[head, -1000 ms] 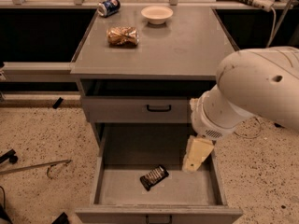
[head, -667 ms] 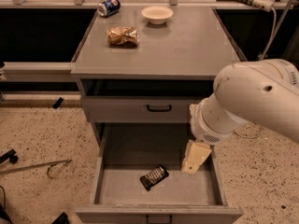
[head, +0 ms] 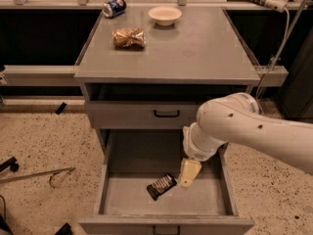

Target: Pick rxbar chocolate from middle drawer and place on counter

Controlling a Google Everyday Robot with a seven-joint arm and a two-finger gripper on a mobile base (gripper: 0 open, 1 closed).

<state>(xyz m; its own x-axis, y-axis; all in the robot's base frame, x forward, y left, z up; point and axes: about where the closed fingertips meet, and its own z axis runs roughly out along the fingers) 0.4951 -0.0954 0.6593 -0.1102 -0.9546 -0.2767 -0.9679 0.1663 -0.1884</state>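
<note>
The rxbar chocolate, a dark bar with pale lettering, lies flat and slanted on the floor of the open middle drawer, near its centre. My gripper, pale yellow at its tip, hangs inside the drawer just to the right of the bar, close to its right end and slightly above it. It holds nothing that I can see. The big white arm comes in from the right and covers the drawer's right rear part. The grey counter is the cabinet top above.
On the counter stand a crinkled golden-brown packet, a white bowl and a blue can lying at the back edge. A shut drawer with a black handle sits above the open one. A metal rod lies on the floor at left.
The arm has swung left and lower into the drawer, bringing my gripper from the drawer's right side to just beside the bar. The bar has not moved.
</note>
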